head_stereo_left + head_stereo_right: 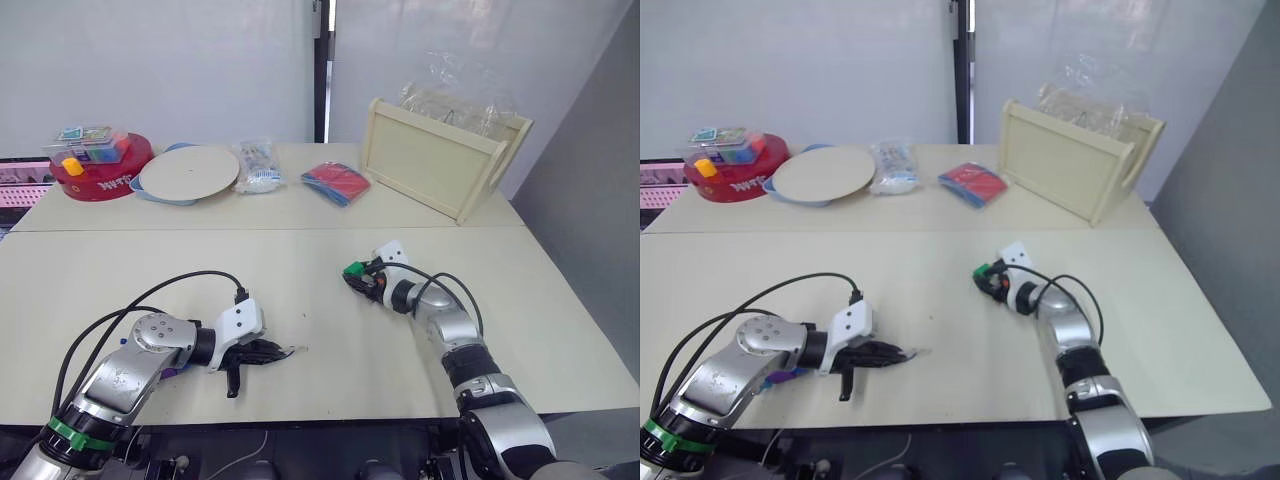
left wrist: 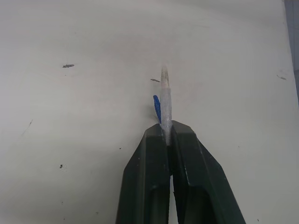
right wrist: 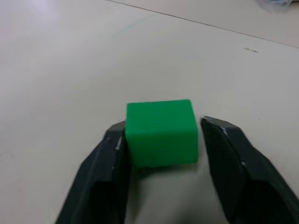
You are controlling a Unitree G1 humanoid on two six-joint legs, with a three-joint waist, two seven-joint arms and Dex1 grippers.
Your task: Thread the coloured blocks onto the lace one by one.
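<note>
Your surface (image 1: 300, 290) is pale beige and sits in front of a white wall. At the far side you can see a red round tub (image 1: 100, 172), a round pale plate (image 1: 188, 172), a small clear bag (image 1: 258, 166), a red and blue packet (image 1: 336, 183) and a wooden tray (image 1: 440, 158) tipped up on its edge.

The green block (image 3: 161, 132) is a small, bright cube. It sits on the surface, right of the middle. The lace (image 2: 164, 100) has a stiff pale tip with a bit of blue beside it.

Your left gripper (image 1: 262, 351) has its jaws closed tight on the pale tip of the lace, low over the near surface. Your right gripper (image 3: 163, 140) has its jaws around the green block. One finger touches the block and the other stands a little apart from it.
</note>
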